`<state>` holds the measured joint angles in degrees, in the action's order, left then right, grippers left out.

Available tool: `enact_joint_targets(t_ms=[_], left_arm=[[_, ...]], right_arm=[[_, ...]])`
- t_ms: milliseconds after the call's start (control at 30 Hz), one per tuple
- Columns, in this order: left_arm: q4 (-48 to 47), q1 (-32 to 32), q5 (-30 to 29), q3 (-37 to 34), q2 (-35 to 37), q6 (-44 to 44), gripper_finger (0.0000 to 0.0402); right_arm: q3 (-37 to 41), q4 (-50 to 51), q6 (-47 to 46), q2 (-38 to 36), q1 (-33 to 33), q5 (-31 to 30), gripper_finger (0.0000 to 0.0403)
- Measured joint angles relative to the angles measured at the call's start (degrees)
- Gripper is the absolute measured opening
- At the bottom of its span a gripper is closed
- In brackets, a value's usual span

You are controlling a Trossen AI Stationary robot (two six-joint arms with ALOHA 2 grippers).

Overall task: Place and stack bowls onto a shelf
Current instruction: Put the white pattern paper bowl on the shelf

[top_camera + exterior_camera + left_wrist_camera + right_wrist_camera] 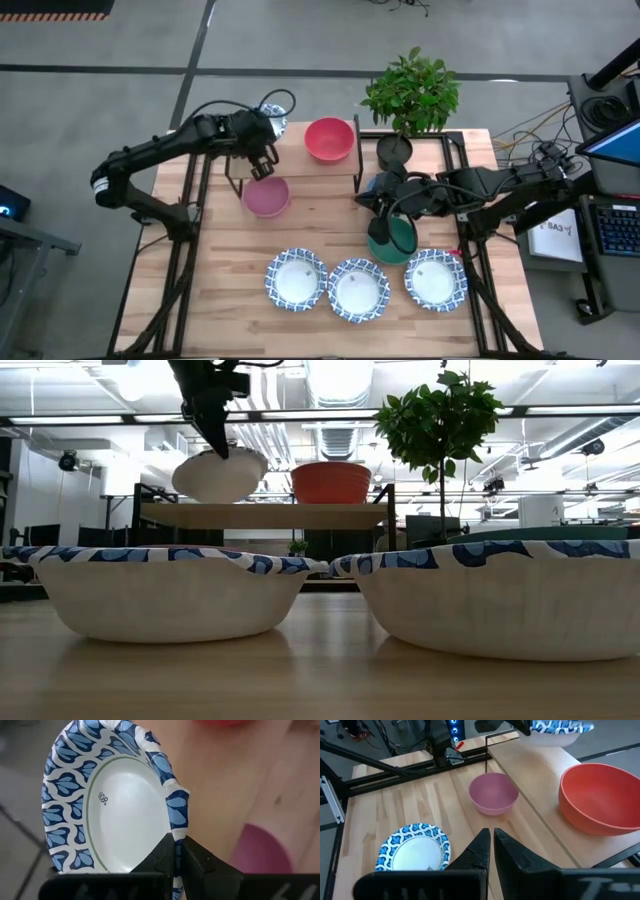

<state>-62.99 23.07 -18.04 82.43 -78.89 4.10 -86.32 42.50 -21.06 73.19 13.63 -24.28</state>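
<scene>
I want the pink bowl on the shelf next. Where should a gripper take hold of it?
Grip the pink bowl by its rim, one finger inside the wall and one outside, coming down from above. It sits upright and open on the table beside the shelf, so the thin rim is exposed, probably easiest on the side away from the shelf leg.

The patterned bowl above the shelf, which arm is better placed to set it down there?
The left. Its gripper is shut on the patterned bowl's rim, right above the shelf beside the red bowl. The right gripper sits off the shelf's end, over the green bowl.
</scene>
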Motion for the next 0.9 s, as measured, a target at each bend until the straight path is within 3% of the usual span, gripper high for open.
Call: enact_joint_targets(t_ms=[433,900], left_arm=[[2.13,0.00,1.11,-5.11,-0.18,-0.72,0.0019],[2.53,-0.02,1.59,-3.21,-0.14,-1.19,0.0120]], right_arm=[[0.00,0.00,0.00,0.00,0.00,-1.42,0.0012],[0.00,0.00,-2.41,0.00,-0.02,-1.39,0.0012]])
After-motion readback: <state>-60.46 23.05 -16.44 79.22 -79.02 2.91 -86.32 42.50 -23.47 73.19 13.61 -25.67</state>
